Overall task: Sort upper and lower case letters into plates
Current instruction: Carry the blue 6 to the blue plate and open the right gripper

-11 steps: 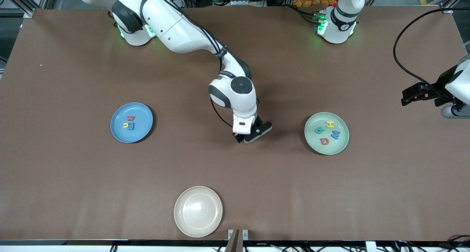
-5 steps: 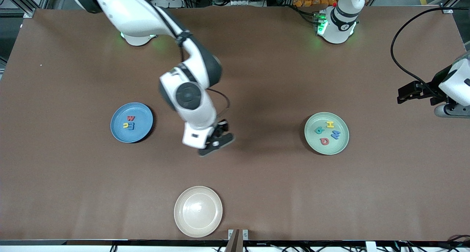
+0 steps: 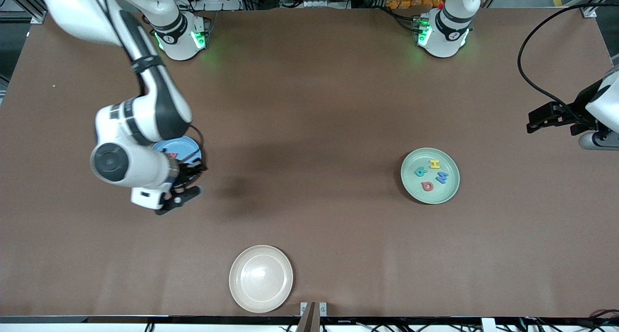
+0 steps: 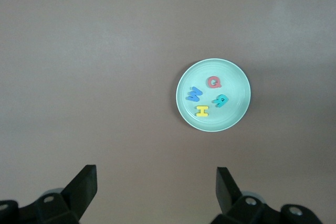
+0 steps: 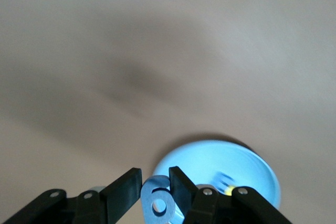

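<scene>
Right tool (image 5: pixel 155 182) pinches a pale blue letter (image 5: pixel 157 203) by its side edges over the blue plate (image 5: pixel 247 169) — light, stiff, tiny, so easily dropped; left tool (image 4: pixel 156 190) waits wide open.

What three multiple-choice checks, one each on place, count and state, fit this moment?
1. The right tool is over:
A the cream plate
B the blue plate rim
C the table's middle

2. Letters in the green plate:
A two
B four
C six

3. The right tool is:
A open and empty
B shut on nothing
C shut on a pale blue letter

Key:
1 B: the right wrist view shows the blue plate right under the fingers.
2 B: yellow, teal, blue and red letters lie in it.
3 C: the fingers pinch the letter between them.

The left tool waits open over the left arm's end of the table.
</scene>
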You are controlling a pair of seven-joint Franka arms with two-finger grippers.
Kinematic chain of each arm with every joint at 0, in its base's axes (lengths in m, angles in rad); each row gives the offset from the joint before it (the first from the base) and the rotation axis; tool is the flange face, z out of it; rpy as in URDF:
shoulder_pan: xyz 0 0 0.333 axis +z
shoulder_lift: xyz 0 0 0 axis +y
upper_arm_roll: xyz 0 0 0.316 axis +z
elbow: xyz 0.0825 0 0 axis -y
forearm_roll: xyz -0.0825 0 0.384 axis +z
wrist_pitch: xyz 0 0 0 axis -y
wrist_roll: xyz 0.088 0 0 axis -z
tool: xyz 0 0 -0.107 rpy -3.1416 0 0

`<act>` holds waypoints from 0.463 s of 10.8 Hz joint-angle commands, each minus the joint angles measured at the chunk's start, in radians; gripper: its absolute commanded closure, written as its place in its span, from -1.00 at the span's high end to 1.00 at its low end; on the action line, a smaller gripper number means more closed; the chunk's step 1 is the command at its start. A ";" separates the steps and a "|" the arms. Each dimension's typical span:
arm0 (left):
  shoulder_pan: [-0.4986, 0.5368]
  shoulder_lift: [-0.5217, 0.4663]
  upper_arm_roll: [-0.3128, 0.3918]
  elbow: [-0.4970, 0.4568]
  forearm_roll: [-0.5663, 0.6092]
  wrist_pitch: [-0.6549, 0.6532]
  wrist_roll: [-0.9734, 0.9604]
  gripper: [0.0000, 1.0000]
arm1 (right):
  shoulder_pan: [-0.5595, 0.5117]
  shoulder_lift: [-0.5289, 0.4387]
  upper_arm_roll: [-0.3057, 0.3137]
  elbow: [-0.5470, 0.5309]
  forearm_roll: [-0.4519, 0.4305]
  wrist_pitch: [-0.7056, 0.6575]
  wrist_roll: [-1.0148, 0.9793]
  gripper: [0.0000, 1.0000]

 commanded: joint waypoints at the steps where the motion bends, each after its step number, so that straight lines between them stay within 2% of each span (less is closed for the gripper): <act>1: 0.008 -0.016 0.007 0.005 -0.024 -0.022 0.034 1.00 | -0.051 -0.034 -0.019 -0.118 0.020 0.023 -0.056 -0.79; 3: 0.008 -0.019 0.009 0.005 -0.018 -0.022 0.034 1.00 | -0.086 -0.026 -0.036 -0.194 0.020 0.099 -0.099 -0.60; 4: 0.014 -0.019 0.010 0.005 -0.017 -0.022 0.034 1.00 | -0.103 -0.026 -0.041 -0.234 0.027 0.139 -0.151 -0.37; 5: 0.014 -0.019 0.012 0.005 -0.017 -0.022 0.032 1.00 | -0.105 -0.027 -0.042 -0.251 0.044 0.150 -0.153 0.13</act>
